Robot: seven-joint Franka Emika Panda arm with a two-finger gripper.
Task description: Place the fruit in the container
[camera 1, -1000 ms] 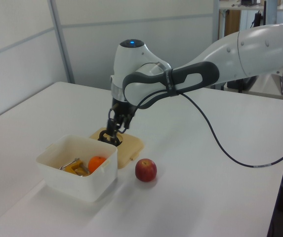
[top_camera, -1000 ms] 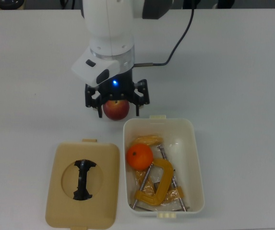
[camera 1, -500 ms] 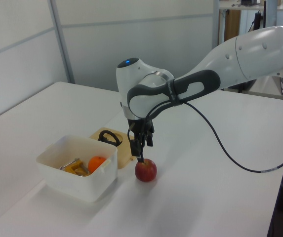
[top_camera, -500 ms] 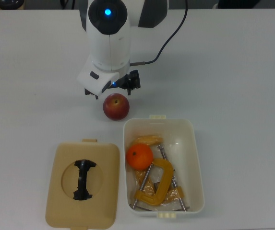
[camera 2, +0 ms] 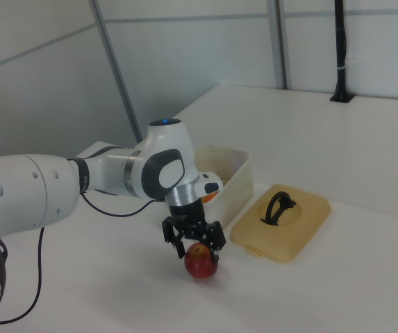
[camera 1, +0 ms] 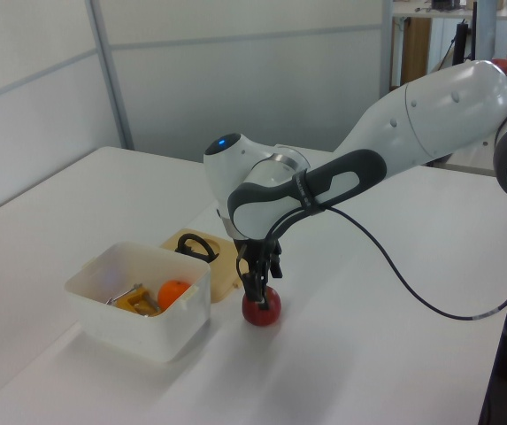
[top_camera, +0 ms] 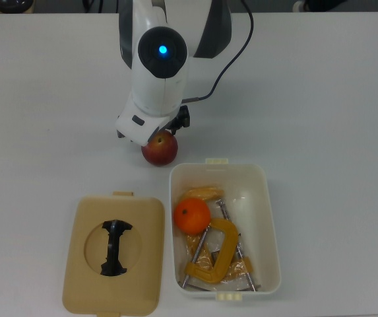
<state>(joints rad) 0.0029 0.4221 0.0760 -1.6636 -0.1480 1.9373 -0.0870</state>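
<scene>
A dark red apple (top_camera: 161,150) lies on the white table just outside the cream tub (top_camera: 270,218), by its short end. My gripper (camera 2: 197,252) has come down over the apple (camera 2: 200,266), open, with one finger on each side of its top. In the top view the arm's wrist hides the fingers and part of the apple. The left view shows the fingers (camera 1: 255,288) reaching down onto the apple (camera 1: 263,311). An orange mandarin-like fruit (top_camera: 192,216) rests inside the tub (camera 1: 103,305).
A yellow-orange C-clamp (top_camera: 213,255) lies in the tub beside the orange fruit. The flat tan lid (top_camera: 83,264) with a black handle lies on the table at the tub's left in the top view. A black cable (top_camera: 231,39) trails from the arm.
The gripper has dropped down around the apple. The apple, the tub and the lid have stayed in place.
</scene>
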